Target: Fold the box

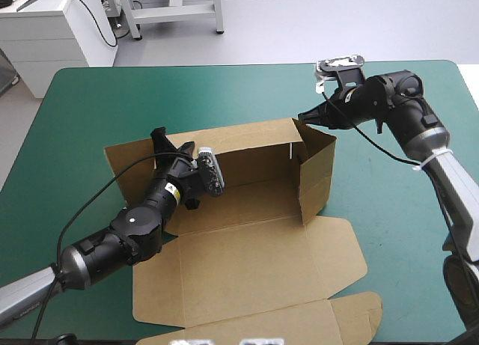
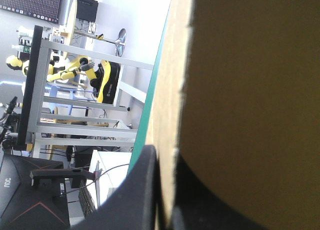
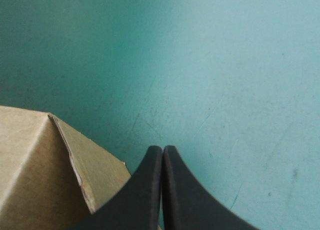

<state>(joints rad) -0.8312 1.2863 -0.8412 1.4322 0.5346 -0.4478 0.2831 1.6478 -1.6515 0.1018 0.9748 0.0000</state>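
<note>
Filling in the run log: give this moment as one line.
box back and right walls up, lid flat | left gripper shut on back wall | right gripper shut, empty, by far-right corner

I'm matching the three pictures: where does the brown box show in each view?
High view: the box sits mid-table, back and right walls raised, left tool at the back wall's left end.
Left wrist view: its board fills the space ahead, edge pinched in that tool.
Right wrist view: one corner beside the shut right tool.
Shared landmark: the teal-green cover.
</note>
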